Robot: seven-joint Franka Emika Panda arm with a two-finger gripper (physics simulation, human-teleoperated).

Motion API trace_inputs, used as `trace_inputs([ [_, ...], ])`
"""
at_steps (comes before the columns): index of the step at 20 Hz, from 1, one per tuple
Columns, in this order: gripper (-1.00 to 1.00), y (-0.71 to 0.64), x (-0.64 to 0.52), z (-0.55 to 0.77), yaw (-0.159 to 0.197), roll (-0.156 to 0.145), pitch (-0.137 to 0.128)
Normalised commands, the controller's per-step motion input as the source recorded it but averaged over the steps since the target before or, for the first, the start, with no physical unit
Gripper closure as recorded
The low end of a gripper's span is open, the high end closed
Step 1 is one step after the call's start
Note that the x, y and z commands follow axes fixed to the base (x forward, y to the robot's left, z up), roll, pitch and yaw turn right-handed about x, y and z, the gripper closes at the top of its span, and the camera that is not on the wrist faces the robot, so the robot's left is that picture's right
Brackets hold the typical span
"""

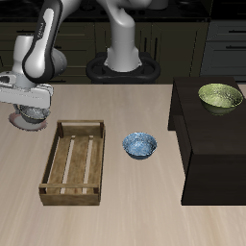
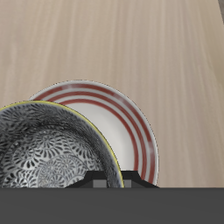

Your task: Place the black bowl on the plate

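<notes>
We read the fingers [image 2: 109, 181] as narrow and clamped on the rim of the black bowl [image 2: 48, 156]. Only their tips show at that rim in the wrist view, so this is a judgement, not a clear sight of the grip. The bowl fills much of that view and looks close to the camera, so we take it to be carried above the tabletop [image 1: 144, 221], not resting on it.

The plate [image 2: 131, 118] lies flat just under and beyond the bowl. The bowl overlaps one side of the plate and hides part of its red rim. Only a crescent of the plate's pale centre and the far and right parts of its rim show clear of the bowl. So the bowl is not yet centred: the plate's middle lies off to one side of the bowl's middle, towards the fingers.

For the next move we would shift the bowl sideways towards the plate's centre until the red rim shows evenly all round, then lower and let go. How high the bowl hangs above the plate we cannot tell.

In the exterior view all this sits far back on the tabletop, behind the wooden crate [image 1: 72, 163]. It is well apart from the blue bowl [image 1: 139, 145] and the green bowl [image 1: 220, 96], which play no part here.
</notes>
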Motion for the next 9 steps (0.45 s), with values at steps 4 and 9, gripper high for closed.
trace_inputs([
  [4, -1.0, -0.06, 0.2, -0.23, 0.005, -0.091, 0.031],
  [9, -1.0, 0.05, 0.05, -0.11, 0.005, 0.006, 0.002],
])
